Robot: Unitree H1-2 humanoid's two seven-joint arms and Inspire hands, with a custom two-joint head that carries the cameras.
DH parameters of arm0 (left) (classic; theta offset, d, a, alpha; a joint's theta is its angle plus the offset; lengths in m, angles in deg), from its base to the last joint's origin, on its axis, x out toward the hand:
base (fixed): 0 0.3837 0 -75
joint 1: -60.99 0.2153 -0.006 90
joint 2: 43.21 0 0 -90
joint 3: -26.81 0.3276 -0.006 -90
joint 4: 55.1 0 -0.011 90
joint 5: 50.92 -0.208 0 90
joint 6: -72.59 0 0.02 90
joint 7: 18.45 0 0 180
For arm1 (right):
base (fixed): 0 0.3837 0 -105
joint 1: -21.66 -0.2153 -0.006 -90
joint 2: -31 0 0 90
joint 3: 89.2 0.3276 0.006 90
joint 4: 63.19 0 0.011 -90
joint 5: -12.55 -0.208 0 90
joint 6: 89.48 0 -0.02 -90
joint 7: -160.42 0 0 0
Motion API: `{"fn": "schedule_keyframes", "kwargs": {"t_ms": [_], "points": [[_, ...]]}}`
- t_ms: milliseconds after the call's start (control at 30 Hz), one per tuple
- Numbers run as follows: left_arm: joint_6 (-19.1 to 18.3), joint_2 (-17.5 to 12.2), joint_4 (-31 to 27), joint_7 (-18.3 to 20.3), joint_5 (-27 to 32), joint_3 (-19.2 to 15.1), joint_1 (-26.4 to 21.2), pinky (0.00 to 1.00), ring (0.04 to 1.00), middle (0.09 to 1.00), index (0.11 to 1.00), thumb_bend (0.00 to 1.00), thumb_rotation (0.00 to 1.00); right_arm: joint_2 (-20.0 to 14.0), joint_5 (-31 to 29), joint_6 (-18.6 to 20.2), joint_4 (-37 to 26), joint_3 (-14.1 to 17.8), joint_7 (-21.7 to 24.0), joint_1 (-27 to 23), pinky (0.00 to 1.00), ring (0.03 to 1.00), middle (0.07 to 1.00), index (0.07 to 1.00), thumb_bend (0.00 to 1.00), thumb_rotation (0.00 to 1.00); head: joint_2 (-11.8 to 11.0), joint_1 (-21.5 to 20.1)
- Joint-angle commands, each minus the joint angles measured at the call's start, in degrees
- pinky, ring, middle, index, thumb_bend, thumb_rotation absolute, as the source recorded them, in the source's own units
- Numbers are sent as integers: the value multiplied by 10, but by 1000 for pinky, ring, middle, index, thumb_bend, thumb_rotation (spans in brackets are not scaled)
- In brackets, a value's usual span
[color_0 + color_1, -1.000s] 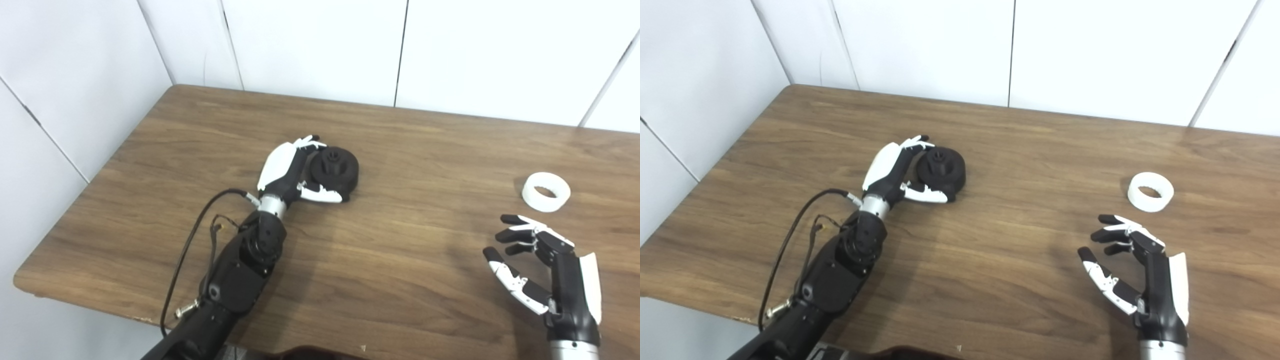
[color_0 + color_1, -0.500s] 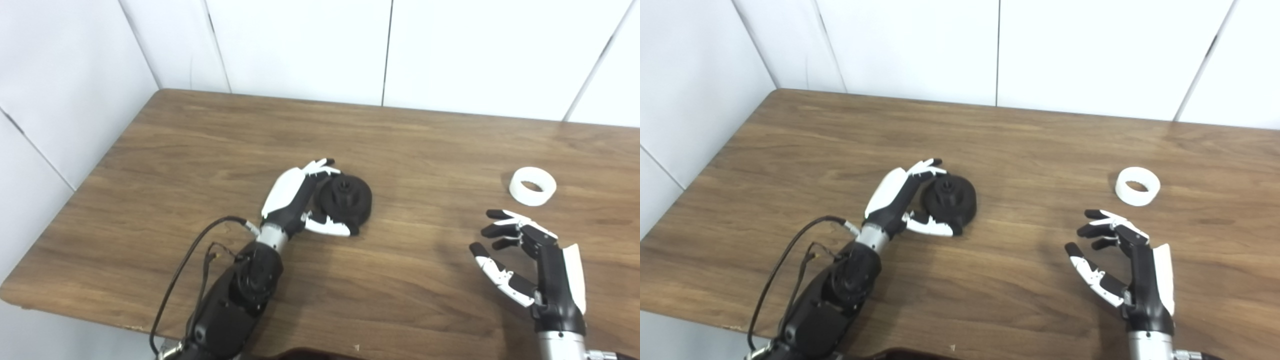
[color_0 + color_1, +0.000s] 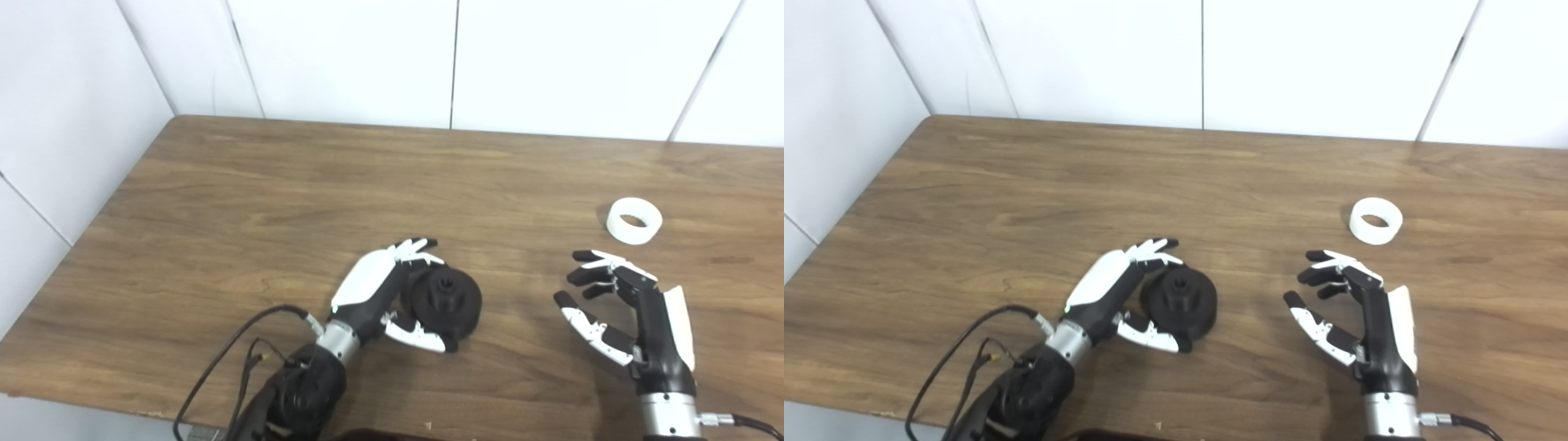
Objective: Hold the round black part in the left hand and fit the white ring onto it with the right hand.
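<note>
The round black part (image 3: 446, 300), with a small hub on its upper face, is near the table's front edge at the middle. My left hand (image 3: 380, 294) is shut on it, fingers curled over its far side and thumb under its near side. The white ring (image 3: 634, 220) lies flat on the wooden table (image 3: 306, 184) at the right. My right hand (image 3: 631, 312) is open, fingers spread and curved, a little nearer than the ring and apart from it, holding nothing.
White wall panels (image 3: 343, 55) rise behind and to the left of the table. A black cable (image 3: 245, 337) loops beside my left forearm at the front edge. Bare wood stretches between the two hands and across the far half.
The camera has shifted. Relative to the ring, my left hand has brought the black part nearer to the front edge and to the right. The right hand has stayed open below the ring.
</note>
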Motion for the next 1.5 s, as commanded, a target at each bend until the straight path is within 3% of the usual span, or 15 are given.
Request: {"fn": "schedule_keyframes", "kwargs": {"t_ms": [0, 233, 533, 633, 800, 967, 1200, 1467], "points": [[4, 1, -19, 16, -7, 7, 3, 998, 985, 946, 607, 904, 261, 49, 4, -4, -26, -2, -5, 5, 481, 576, 701, 499, 496, 169, 1, -3], [7, 3, -44, 28, -26, 15, 15, 1000, 989, 946, 604, 901, 251, 49, 20, 15, -34, -10, -7, 5, 478, 574, 701, 499, 496, 171, 5, -17], [8, 9, -56, 38, -36, 8, 22, 1000, 992, 948, 608, 904, 247, 50, 31, 10, -30, -14, -17, 4, 468, 565, 684, 499, 496, 171, 6, -31], [15, 5, -55, 36, -37, 3, 24, 1000, 989, 945, 604, 906, 233, 52, 38, 12, -28, -19, -19, 4, 467, 566, 687, 499, 496, 171, 4, -56], [19, -8, -59, 40, -28, -15, 28, 1000, 989, 944, 597, 911, 230, 65, 54, 20, -29, -36, -24, 3, 481, 580, 693, 499, 496, 170, -8, -176], [35, -27, -58, 48, -8, -33, 31, 1000, 997, 951, 606, 882, 266, 83, 81, 36, -24, -55, -43, -3, 459, 557, 678, 499, 496, 169, -23, -236], [51, -34, -51, 50, 1, -40, 30, 1000, 989, 940, 604, 884, 259, 81, 79, 41, -18, -62, -62, -17, 454, 552, 675, 499, 496, 166, -39, -261], [61, -35, -49, 50, 7, -49, 34, 1000, 985, 934, 602, 899, 248, 53, 73, 51, -32, -33, -58, -52, 485, 601, 715, 499, 494, 168, -44, -264]]}}
